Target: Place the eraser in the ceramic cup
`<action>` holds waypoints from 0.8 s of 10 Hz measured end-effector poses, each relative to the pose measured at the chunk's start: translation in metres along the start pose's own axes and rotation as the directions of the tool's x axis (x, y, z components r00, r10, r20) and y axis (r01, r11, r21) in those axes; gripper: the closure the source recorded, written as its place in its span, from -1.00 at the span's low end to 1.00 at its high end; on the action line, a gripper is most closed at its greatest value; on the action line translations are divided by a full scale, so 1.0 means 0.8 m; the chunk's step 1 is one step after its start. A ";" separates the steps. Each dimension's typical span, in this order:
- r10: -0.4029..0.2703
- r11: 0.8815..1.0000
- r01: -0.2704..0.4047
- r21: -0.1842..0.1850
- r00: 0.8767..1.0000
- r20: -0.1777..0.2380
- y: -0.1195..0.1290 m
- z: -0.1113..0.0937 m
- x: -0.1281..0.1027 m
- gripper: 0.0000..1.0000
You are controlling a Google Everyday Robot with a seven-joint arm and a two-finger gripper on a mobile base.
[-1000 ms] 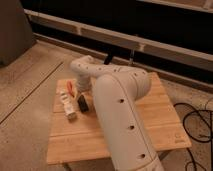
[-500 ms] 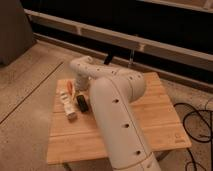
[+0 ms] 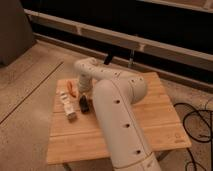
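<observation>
The eraser (image 3: 84, 104), a small black block, lies on the left part of the wooden table (image 3: 150, 115). My white arm reaches over the table from the front and bends down at the left. My gripper (image 3: 83, 91) is at its end, low over the table just behind the eraser. The ceramic cup does not show; my arm covers much of the table's middle.
A longer pale box with printed marks (image 3: 67, 107) lies left of the eraser. A small orange thing (image 3: 72, 91) lies behind it. Black cables (image 3: 197, 122) lie on the floor at the right. A dark wall with rails runs behind the table.
The big arm link has shifted slightly. The eraser and the pale box have not moved.
</observation>
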 end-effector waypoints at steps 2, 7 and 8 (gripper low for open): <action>0.011 1.000 -0.011 -0.005 1.000 0.006 -0.008 -0.001 -0.001 0.97; -0.019 0.997 0.000 0.078 0.968 0.248 -0.016 -0.136 -0.044 1.00; -0.053 0.994 0.020 0.109 0.949 0.310 -0.003 -0.177 -0.043 1.00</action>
